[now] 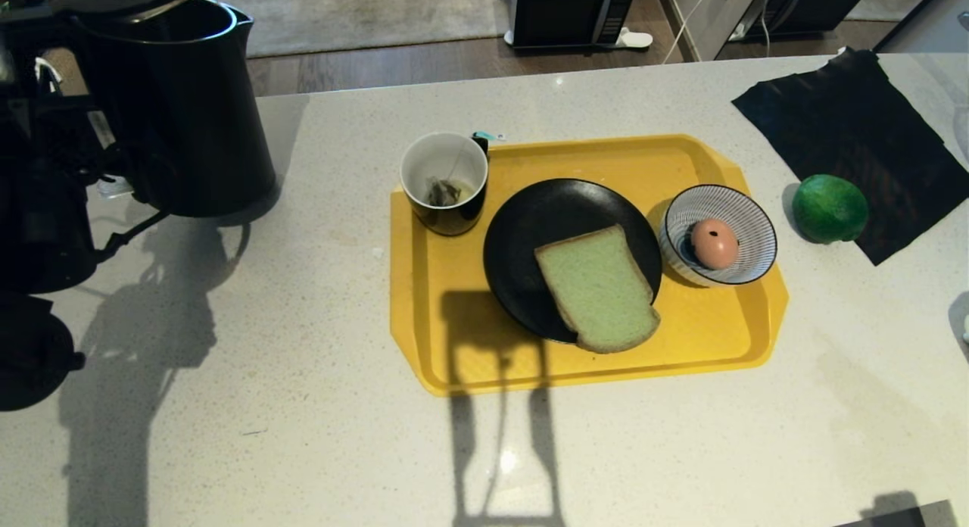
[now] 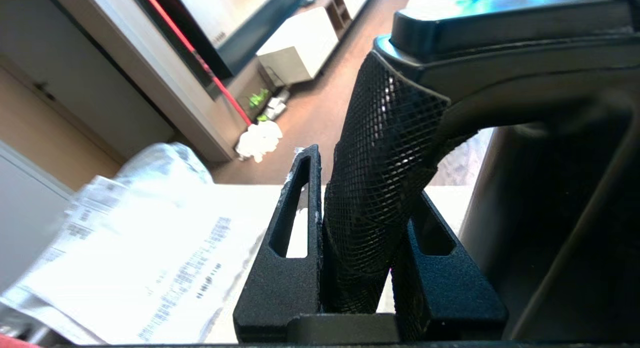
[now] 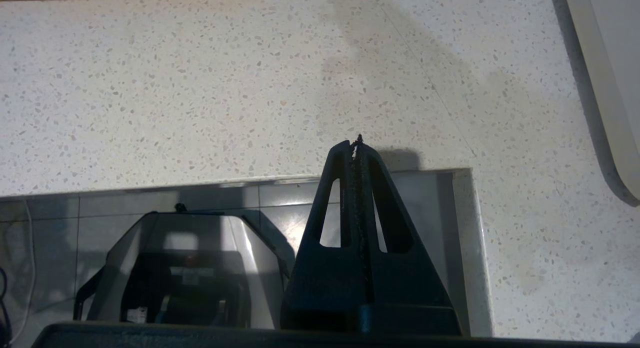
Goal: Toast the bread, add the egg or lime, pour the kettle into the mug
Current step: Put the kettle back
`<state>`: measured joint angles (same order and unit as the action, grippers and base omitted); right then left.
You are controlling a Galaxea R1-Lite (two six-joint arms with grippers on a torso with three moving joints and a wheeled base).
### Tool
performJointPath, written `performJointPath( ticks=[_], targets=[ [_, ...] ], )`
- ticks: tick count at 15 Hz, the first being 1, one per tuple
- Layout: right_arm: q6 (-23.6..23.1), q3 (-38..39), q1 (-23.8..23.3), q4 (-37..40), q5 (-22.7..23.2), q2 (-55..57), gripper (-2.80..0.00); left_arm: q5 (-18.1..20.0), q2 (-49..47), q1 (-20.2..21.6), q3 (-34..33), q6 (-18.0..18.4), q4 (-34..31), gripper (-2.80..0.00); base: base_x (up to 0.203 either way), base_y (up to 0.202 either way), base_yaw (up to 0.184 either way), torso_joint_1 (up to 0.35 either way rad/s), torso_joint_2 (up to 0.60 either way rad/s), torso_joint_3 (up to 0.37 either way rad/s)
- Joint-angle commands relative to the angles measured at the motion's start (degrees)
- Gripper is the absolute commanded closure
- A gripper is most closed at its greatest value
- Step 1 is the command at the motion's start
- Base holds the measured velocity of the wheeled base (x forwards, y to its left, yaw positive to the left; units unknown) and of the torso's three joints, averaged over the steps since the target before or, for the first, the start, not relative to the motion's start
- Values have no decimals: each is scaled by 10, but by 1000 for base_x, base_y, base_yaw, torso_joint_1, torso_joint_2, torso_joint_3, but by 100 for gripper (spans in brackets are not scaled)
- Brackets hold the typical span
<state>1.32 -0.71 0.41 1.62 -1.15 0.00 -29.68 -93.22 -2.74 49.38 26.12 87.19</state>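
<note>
The black kettle is upright at the far left of the counter, its lid raised off the rim. I cannot tell whether its base touches the counter. My left gripper is shut on the kettle's textured loop handle; in the head view the kettle and the arm hide it. The black mug with a teabag stands on the tray's back left corner. The green bread lies on a black plate. The egg sits in a striped bowl. The lime lies right of the tray. My right gripper is shut and empty.
The yellow tray takes up the middle of the counter. A black cloth lies at the back right, under the lime's edge. Printed papers lie on the counter beyond the left gripper. A microwave stands on the floor beyond the counter.
</note>
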Motion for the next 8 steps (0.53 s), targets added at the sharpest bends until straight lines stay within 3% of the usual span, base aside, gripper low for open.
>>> performJointPath(
  ticks=[1,8],
  targets=[
    [0,0,0,0,0,1,0,-2,-7,-1,-1,-4,5,0,0,0,0,0,0,0],
    [0,0,0,0,0,1,0,-1,-14,-16,3,-7,5,0,0,0,0,0,0,0]
  ],
)
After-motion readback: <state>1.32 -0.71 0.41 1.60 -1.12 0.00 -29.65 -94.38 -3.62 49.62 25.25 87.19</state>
